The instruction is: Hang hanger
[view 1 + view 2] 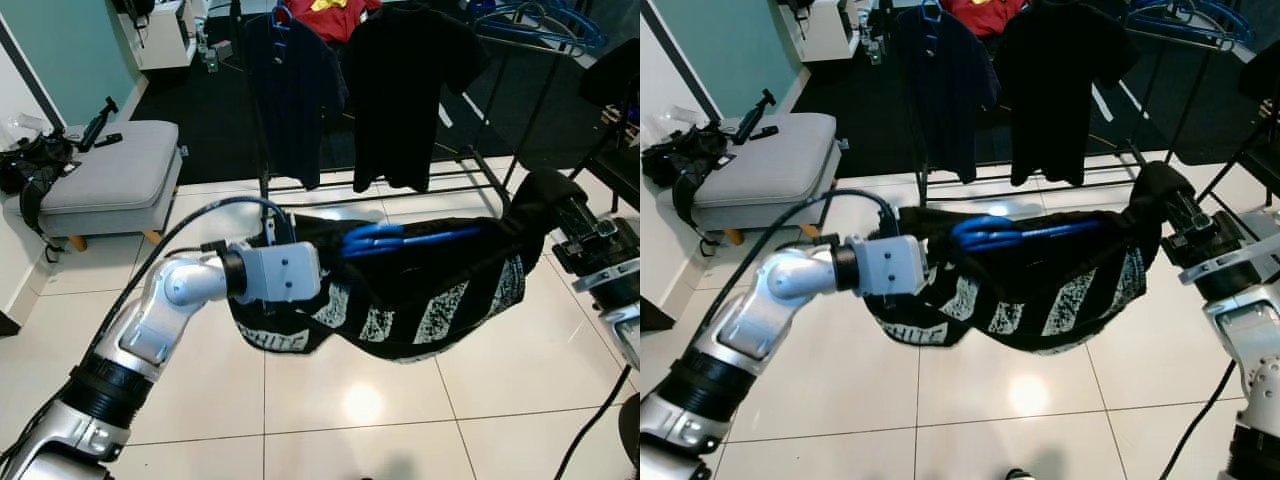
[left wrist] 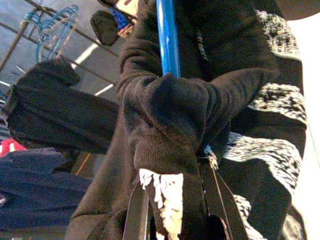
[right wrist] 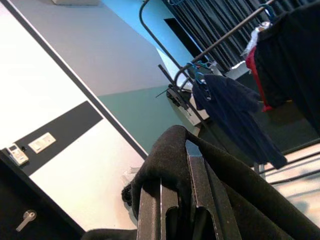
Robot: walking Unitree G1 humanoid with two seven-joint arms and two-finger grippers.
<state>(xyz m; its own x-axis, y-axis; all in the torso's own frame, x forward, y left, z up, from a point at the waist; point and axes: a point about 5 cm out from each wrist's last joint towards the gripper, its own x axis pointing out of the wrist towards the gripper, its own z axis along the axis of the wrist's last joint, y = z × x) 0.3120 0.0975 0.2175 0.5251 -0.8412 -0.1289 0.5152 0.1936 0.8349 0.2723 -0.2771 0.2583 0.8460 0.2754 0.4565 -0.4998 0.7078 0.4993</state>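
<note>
Black hoodie (image 1: 420, 300) with white patches sags between my two arms, blue hanger (image 1: 400, 240) lying across its top, well short of the clothes rack (image 1: 500, 180) where a navy shirt (image 1: 290, 90) and black tee (image 1: 400, 90) already hang. Left gripper (image 2: 172, 220) is clamped on a fold of fabric beside the hanger; right gripper (image 3: 175, 210) is pinched on cloth at the other end. Risk — I'm gripping cloth, not the hanger, so it could slide out on the lift.

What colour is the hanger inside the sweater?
Blue; the hanger shows best in the right eye view.
</note>
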